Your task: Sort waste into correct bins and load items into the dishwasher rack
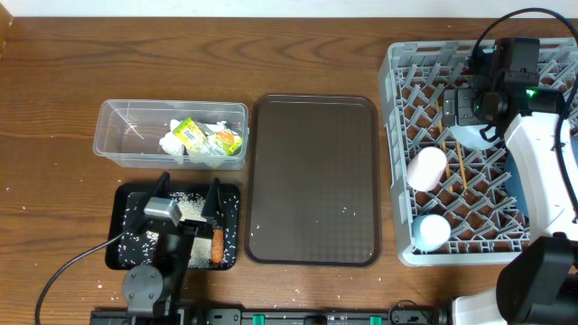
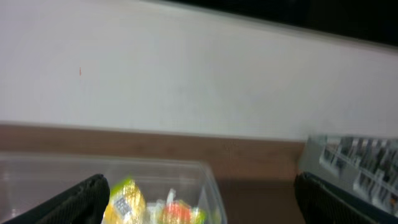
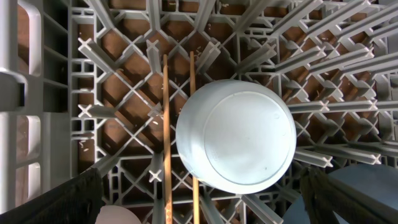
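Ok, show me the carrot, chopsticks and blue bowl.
carrot [image 1: 218, 246], overhead view, its middle.
chopsticks [image 3: 166, 124], right wrist view, left stick's shaft.
blue bowl [image 3: 236, 137], right wrist view, centre of base.

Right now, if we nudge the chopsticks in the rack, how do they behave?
The chopsticks look like thin straight wood: probably stiff and light. Lying loose across the rack lattice, they would likely roll or drop through a gap. One seems to run under the upturned bowl edge, so it may snag.
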You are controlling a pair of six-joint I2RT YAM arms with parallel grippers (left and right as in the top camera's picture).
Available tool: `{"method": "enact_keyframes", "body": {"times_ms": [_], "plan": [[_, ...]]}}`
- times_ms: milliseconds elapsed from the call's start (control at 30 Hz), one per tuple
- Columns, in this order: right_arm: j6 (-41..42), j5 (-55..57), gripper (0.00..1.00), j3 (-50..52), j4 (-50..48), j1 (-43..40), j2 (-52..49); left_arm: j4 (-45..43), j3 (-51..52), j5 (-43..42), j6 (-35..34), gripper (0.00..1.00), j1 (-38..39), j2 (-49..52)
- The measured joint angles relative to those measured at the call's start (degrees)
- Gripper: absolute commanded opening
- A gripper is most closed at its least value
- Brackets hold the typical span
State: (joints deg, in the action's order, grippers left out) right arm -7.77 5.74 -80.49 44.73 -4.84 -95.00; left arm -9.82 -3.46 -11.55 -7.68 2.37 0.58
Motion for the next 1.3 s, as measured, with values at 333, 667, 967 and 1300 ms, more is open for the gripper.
{"method": "enact_keyframes", "body": {"times_ms": [333,667,967,1300], "plan": [[0.0,0.0,0.99,0.0,0.02,0.0,0.0,1.79,3.1,0.0,0.0,0.97,0.07,0.02],[0.0,-0.02,0.99,0.0,0.0,0.0,0.0,9.88,2.86,1.55,0.02,0.97,0.09,0.04],[0.0,0.0,0.99,0.0,0.0,0.0,0.0,10.45,2.69,2.97,0.02,0.97,0.11,0.02],[0.0,0.0,0.99,0.0,0.0,0.0,0.0,10.47,2.67,2.97,0.02,0.97,0.11,0.02]]}}
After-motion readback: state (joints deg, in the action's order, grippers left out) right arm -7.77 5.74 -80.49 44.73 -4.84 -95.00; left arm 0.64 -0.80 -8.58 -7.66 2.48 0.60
